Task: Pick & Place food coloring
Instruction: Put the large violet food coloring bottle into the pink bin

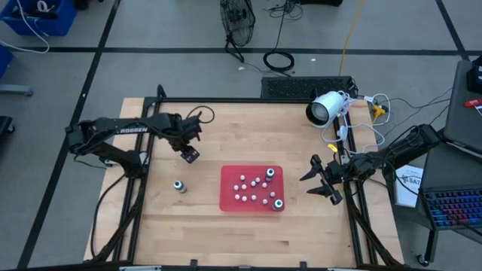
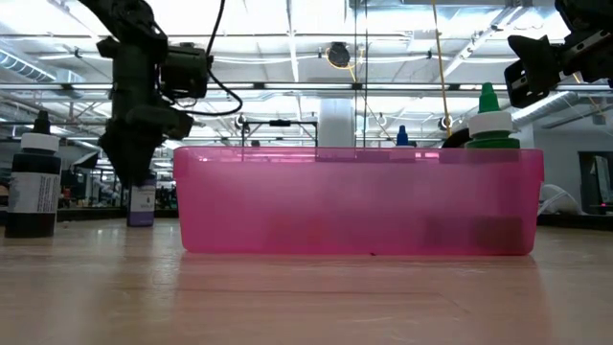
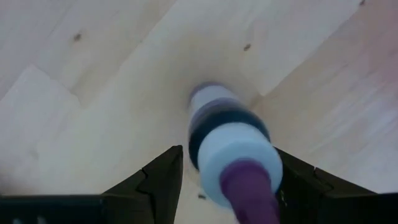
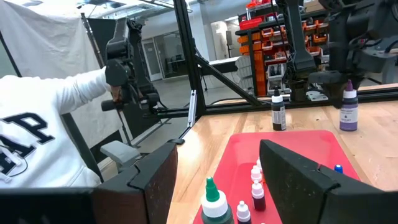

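A small whitish food coloring bottle with a purple tip and pale label (image 3: 231, 146) stands on the pale wooden table (image 1: 166, 226), well to the left of the red rectangular plastic tray (image 1: 227, 197). The left gripper (image 1: 188, 153) hangs right over it, and its wrist view shows the two dark fingers (image 3: 163, 177) on either side of the bottle body; whether they press on it or just flank it I cannot tell. From table height the bottle (image 2: 141, 203) sits upright under that arm, its label too blurred to read.

Another little bottle with a dark body and white cap (image 1: 179, 186) stands alone on the wood, nearer the front edge, between the left arm and the tray. The low view shows it as white-labelled (image 2: 34, 182).

Most of the food coloring is in the tray: a scatter of tiny whitish bottles (image 1: 254, 187), plus a green-capped bottle (image 1: 279, 203) at the front right corner, which pokes above the tray wall in the low view (image 2: 491, 123).

The right gripper (image 1: 322, 181) waits just right of the tray, fingers spread apart and holding nothing.

White lettering runs along the left arm (image 1: 132, 128), too small to read surely. In the right wrist view a person's white sweatshirt (image 4: 50, 118) shows large dark letters, an "A" and "P" legible.
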{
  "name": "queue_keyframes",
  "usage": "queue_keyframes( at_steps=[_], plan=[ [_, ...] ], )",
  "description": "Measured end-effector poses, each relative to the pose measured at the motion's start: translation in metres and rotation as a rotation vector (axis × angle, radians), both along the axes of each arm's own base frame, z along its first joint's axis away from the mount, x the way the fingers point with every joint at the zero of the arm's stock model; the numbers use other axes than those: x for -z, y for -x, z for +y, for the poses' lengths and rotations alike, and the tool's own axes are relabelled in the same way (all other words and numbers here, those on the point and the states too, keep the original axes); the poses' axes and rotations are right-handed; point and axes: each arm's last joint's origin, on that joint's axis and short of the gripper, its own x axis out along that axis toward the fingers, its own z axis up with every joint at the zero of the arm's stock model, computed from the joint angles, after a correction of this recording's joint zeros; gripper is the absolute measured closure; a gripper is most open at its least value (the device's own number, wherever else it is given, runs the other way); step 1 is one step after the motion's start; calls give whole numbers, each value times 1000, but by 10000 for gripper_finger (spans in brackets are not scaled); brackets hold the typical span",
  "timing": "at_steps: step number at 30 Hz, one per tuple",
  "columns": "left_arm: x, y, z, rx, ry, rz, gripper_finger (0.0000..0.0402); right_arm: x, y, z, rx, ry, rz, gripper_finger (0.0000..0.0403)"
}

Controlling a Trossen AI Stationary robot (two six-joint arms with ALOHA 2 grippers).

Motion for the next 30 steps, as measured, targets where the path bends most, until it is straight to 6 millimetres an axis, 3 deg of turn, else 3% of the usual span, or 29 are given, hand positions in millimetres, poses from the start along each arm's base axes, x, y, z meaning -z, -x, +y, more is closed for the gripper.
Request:
queue_keyframes(
  at_steps=[17, 20, 23, 27, 30],
  plan=[
    [4, -5, 2, 39, -48, -58, 193, 0, 0, 0, -1, 0, 0, 187],
    [4, -4, 4, 39, -87, -41, 211, 0, 0, 0, 0, 0, 0, 186],
    [4, -4, 4, 69, -103, -36, 258, 0, 0, 0, 0, 0, 0, 187],
    [3, -7, 2, 109, -114, -49, 260, 0, 0, 0, 0, 0, 1, 187],
    [-9, -16, -1, 126, -128, -91, 260, 0, 0, 0, 0, 0, 0, 184]
  ],
)
